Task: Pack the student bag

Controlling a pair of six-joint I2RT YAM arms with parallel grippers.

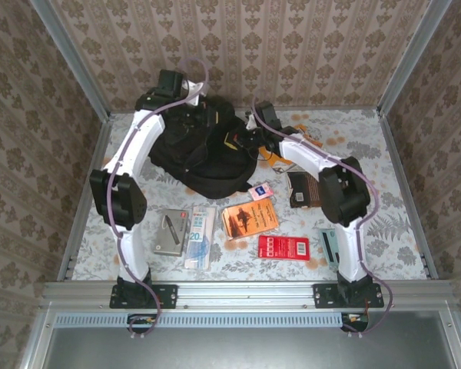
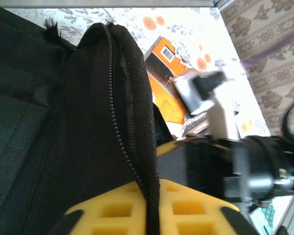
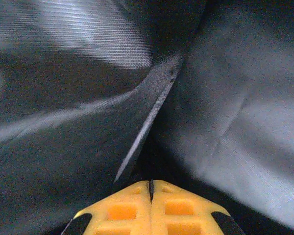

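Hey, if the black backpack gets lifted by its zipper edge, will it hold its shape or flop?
Probably flop: the backpack lies slumped, its fabric creased. The zipper edge pinched in the left end effector looks thin, so likely only that layer rises.

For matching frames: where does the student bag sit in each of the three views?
Top external: student bag at upper centre.
Left wrist: covers the left half, its zip edge between the left tool's pads.
Right wrist: black fabric folds above the shut right tool.
Shared landmark: orange book beside the bag, top and left wrist.
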